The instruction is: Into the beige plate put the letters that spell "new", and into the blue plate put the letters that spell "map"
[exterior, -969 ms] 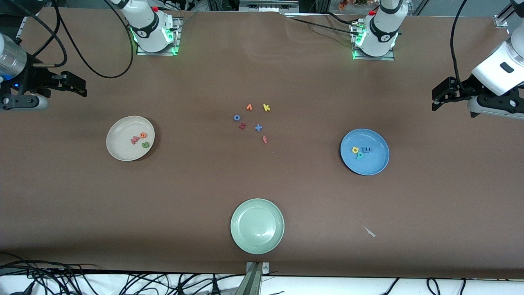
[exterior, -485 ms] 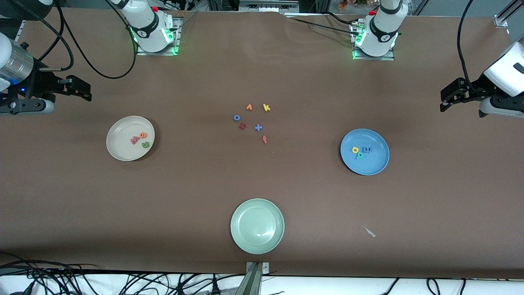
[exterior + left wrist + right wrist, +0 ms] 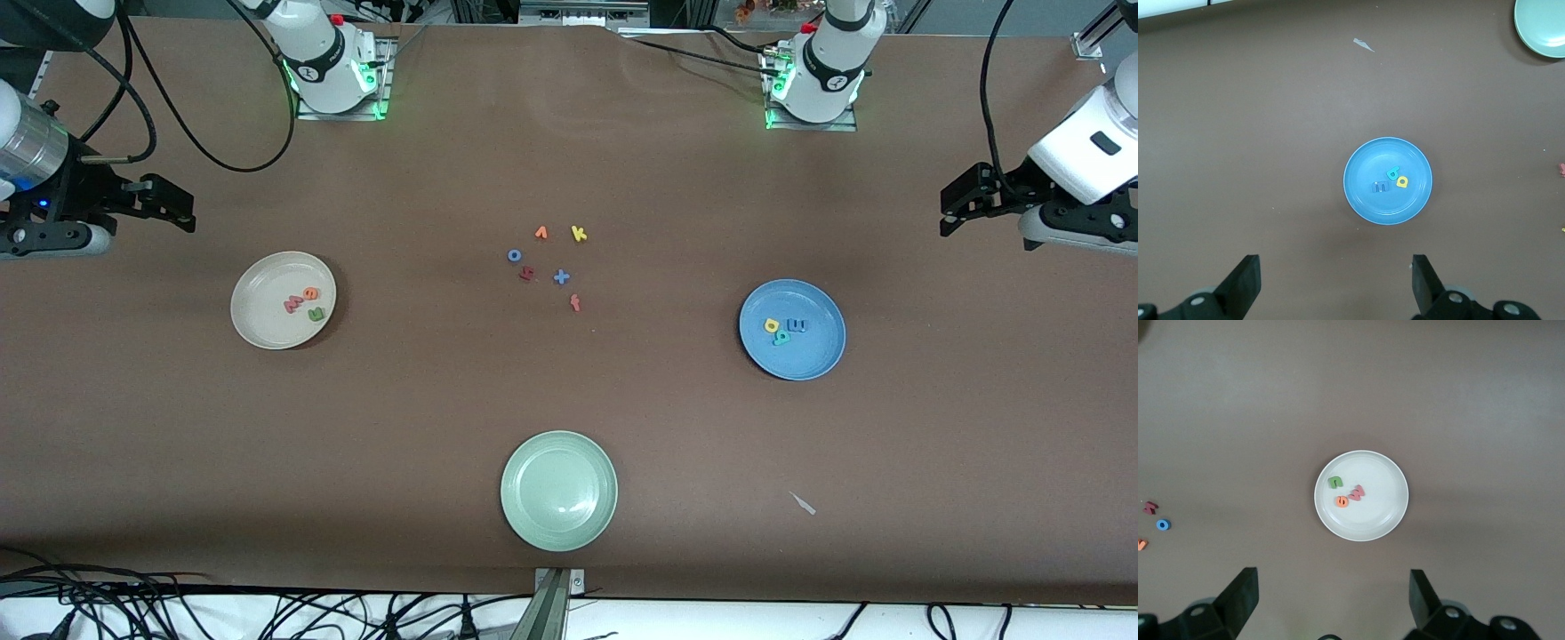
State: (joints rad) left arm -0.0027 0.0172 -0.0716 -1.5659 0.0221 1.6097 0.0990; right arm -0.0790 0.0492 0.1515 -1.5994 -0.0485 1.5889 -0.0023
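Resting inside the beige plate are the green "n", orange "e" and salmon "w", clustered together, so that word looks sorted. The blue plate, toward the left arm's end of the table, holds the blue "m", yellow "a" and teal "p". Leftover letters lie between the plates, farther from the front camera. Both the left end effector and right end effector hang released and empty, pulled outward from the plates, apparently because nothing remains to carry.
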